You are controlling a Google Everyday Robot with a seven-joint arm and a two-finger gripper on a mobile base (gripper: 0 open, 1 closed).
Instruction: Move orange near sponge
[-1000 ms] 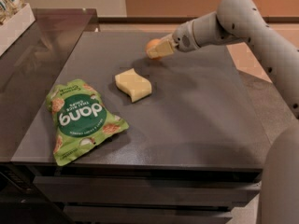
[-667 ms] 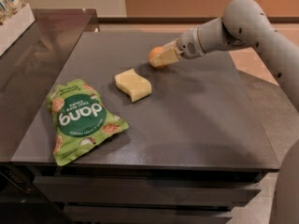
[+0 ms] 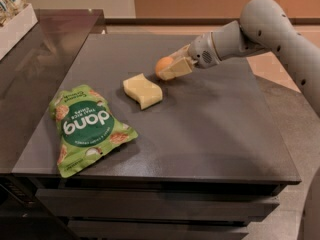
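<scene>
The orange is a small round fruit held between the pale yellow fingers of my gripper, low over the dark table. The gripper reaches in from the right on the grey arm and is shut on the orange; the near finger covers the fruit's right side. The sponge, a pale yellow slab with wavy edges, lies flat on the table just to the left of and in front of the orange, a short gap away.
A green snack bag lies at the table's front left. A second dark counter adjoins on the left, with a white box at its far corner. The table's front edge drops off below the bag.
The gripper has moved with the orange down and toward the camera, closer to the sponge. The sponge and the bag have not moved.
</scene>
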